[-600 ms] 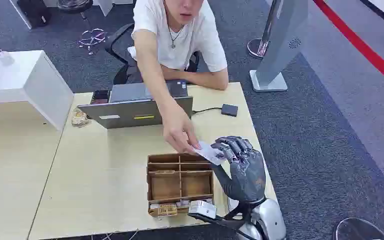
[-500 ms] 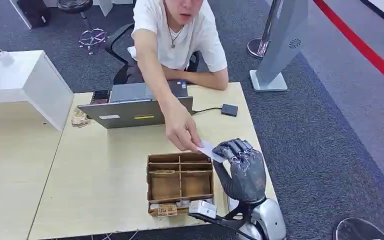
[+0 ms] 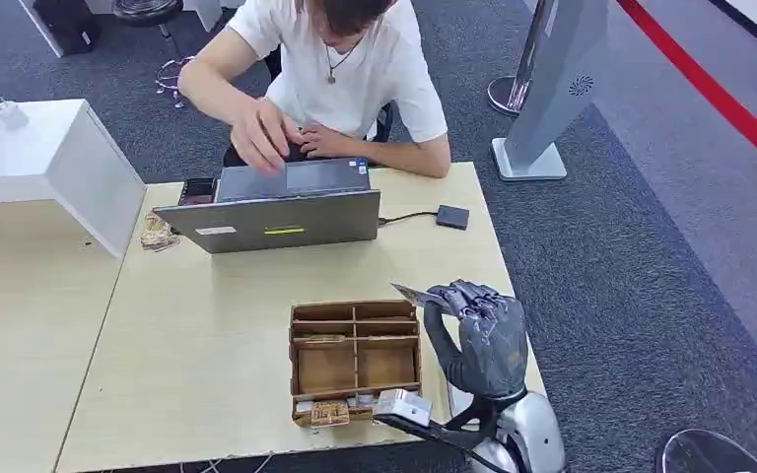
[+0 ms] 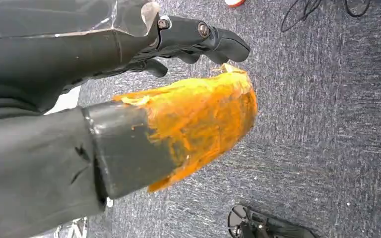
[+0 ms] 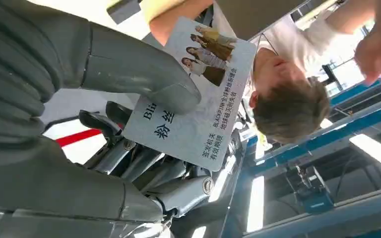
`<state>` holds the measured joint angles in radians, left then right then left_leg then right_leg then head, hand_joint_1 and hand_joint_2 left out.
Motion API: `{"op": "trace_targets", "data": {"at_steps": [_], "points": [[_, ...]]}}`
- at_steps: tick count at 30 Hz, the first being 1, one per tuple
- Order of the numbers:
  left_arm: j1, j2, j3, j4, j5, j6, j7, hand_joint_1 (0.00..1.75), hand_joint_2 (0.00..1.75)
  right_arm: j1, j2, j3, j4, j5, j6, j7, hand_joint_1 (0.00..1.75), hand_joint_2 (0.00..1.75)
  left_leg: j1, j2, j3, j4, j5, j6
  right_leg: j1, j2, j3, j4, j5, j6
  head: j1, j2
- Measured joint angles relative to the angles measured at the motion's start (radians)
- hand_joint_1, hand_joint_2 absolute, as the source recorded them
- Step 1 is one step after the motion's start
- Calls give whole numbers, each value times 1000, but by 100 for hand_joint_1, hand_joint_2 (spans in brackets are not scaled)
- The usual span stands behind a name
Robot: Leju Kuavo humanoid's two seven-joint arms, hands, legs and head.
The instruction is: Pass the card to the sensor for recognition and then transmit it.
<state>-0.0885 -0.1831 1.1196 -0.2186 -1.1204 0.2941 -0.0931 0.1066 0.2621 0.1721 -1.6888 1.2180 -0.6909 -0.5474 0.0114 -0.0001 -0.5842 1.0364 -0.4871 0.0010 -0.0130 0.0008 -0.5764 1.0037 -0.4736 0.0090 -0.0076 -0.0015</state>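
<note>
While my right hand [image 3: 481, 335] stands raised at the lower right of the head view, just beside the right edge of the wooden compartment box [image 3: 355, 362], it pinches the card [image 3: 412, 295] between thumb and fingers, so that hand is clamped on the card. In the right wrist view the thick grey thumb [image 5: 144, 74] presses on the card's printed face [image 5: 198, 106], which bears small figures of people and lines of text, and my darker fingers [image 5: 144, 163] lie behind it. My left hand [image 4: 188, 42] hangs over dark carpet in the left wrist view, its dark fingers open with nothing in them. At the upper middle of the head view a person [image 3: 340, 74] in a white shirt sits behind an open grey laptop [image 3: 276, 212], both hands at its far edge. A small dark box on a cable [image 3: 452, 217] lies on the pale table [image 3: 197, 335], right of the laptop.
</note>
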Motion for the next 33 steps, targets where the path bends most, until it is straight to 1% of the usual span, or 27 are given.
{"op": "trace_targets", "data": {"at_steps": [2,7,9,21,27,33], "points": [[0,0,0,0,0,0,0,0,0,3,0,8,2,-34,0,12,175,175,0,0,0,0,0,0,0,0,0,0,0,0,0,0],[0,0,0,0,4,1,-2,0,0,22,-20,61,14,-202,0,105,175,175,0,0,0,0,0,0,0,0,0,0,0,0,0,0],[0,0,0,0,4,1,-3,0,0,29,-34,74,20,-245,0,126,175,175,0,0,0,0,0,0,0,0,0,0,0,0,0,0],[2,-1,2,0,8,6,-10,0,0,73,-99,90,71,-477,0,158,175,175,0,0,0,0,0,0,0,0,0,0,0,0,0,0],[2,-1,3,0,11,9,-13,0,0,89,-120,86,98,-547,0,164,175,175,0,0,0,0,0,0,0,0,0,0,0,0,0,0],[2,-1,4,0,17,10,-13,0,0,105,-129,74,124,-581,0,165,175,175,0,0,0,0,0,0,0,0,0,0,0,0,0,0]]}}
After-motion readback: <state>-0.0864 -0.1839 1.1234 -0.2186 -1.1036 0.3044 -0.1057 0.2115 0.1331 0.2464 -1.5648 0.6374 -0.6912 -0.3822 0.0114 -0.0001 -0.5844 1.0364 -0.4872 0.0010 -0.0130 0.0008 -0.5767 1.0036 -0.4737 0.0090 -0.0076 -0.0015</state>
